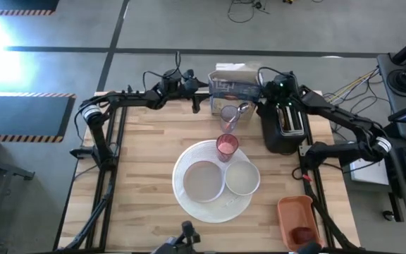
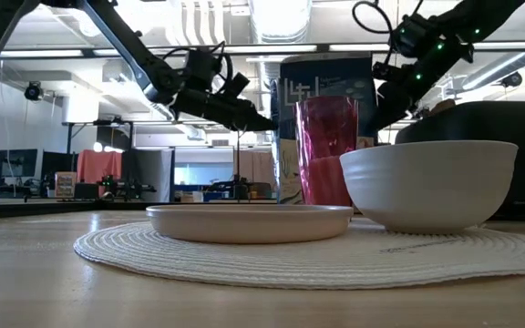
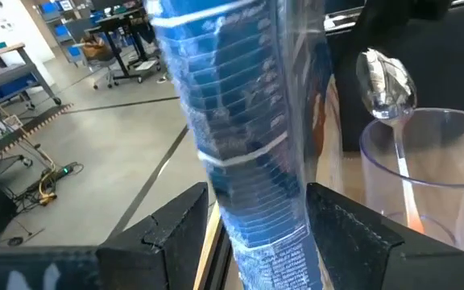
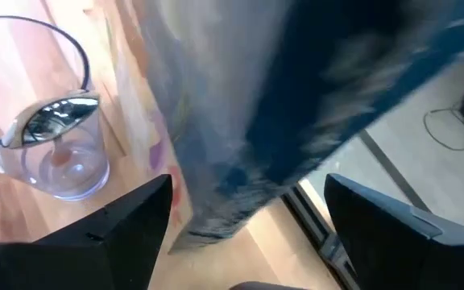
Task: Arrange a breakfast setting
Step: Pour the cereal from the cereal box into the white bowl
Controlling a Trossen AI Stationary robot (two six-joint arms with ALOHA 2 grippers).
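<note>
done: large round white plate [image 1: 201, 182], small white bowl [image 1: 242, 178], translucent pink cup [image 1: 227, 147] set on woven mat | left: blue cereal box [image 1: 232, 82] straddled by left hand [image 1: 197, 90], no firm grip seen; right hand [image 1: 263, 90] wide | pending: cereal, toast, fruit

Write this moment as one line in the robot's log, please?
left gripper: fingers around blue cereal box | right gripper: fingers open at box's other side | plate, bowl, pink cup: on round mat
</note>
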